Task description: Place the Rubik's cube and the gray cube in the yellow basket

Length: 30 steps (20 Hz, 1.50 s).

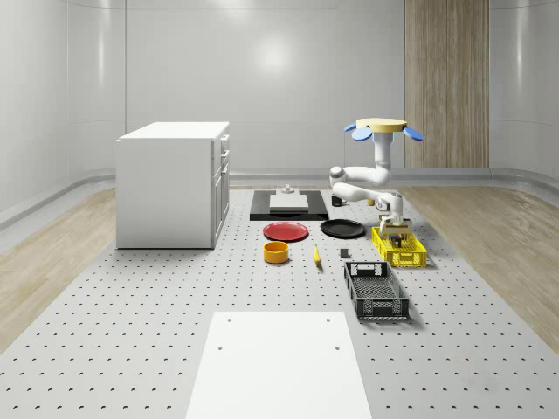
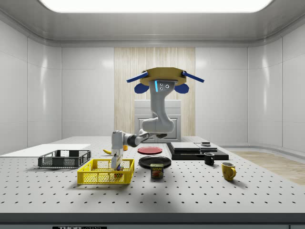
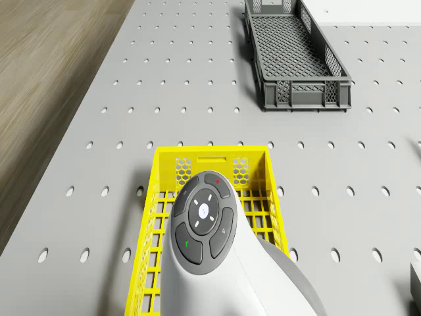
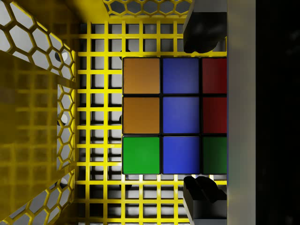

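Hovering above the table (image 1: 131, 349), the drone (image 2: 165, 76) sits over the strip just behind the yellow basket (image 2: 95, 177), near the black plate (image 1: 342, 229); its arm bends forward and down so the tool (image 1: 397, 234) reaches inside the basket. In the wrist view the Rubik's cube (image 4: 174, 115) lies directly between the two dark fingertips (image 4: 202, 188), one at each opposite edge of the cube, with the cube resting on the basket's grid floor. The fingertips stand right at the cube's sides; whether they press it or have a hair of gap, cannot tell. Top face shows orange, blue, red and green squares. Side view puts the tool low within the basket walls, nearer the side view's right end. Drone view shows the arm's wrist housing (image 3: 204, 214) over the basket's middle. The dark gray crate (image 3: 294, 56) stands apart from the basket, in front of it in the whole-scene view. Red plate (image 1: 286, 231) and orange bowl (image 1: 276, 252) sit toward the whole-scene view's left of the basket.
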Available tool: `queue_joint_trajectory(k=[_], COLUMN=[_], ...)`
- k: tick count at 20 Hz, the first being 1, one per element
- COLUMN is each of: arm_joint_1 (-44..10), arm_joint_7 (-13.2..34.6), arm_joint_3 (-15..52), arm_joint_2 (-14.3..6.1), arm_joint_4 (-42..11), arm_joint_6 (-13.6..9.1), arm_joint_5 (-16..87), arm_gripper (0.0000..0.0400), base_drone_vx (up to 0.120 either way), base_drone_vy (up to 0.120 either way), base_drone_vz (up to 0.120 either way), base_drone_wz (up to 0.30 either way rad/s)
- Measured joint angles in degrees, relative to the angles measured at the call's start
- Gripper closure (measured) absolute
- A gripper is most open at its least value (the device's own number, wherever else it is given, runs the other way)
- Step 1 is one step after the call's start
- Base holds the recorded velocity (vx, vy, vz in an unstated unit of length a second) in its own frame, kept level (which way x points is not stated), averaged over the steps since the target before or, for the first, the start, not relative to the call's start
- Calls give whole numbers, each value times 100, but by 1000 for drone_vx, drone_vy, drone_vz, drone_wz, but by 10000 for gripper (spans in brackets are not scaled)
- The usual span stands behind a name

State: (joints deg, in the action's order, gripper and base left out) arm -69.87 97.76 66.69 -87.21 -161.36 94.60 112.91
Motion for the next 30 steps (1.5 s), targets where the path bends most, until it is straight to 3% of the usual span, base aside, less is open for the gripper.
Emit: queue_joint_trajectory(k=[7, 11, 18, 30], arm_joint_1=[121, 155, 165, 155], arm_joint_7=[-2, 7, 21, 33], arm_joint_3=[606, 924, 1165, 1238], arm_joint_2=[23, 28, 7, -56], arm_joint_4=[-194, -265, -305, -312], arm_joint_6=[-260, -371, -423, -382], arm_joint_5=[-564, -866, -1103, -1191], arm_gripper=[1, 1, 0, 0], base_drone_vx=[0, 0, 6, 90], base_drone_vy=[0, 0, -114, -120], base_drone_vz=[0, 100, 46, 0], base_drone_wz=[0, 0, 0, 0])
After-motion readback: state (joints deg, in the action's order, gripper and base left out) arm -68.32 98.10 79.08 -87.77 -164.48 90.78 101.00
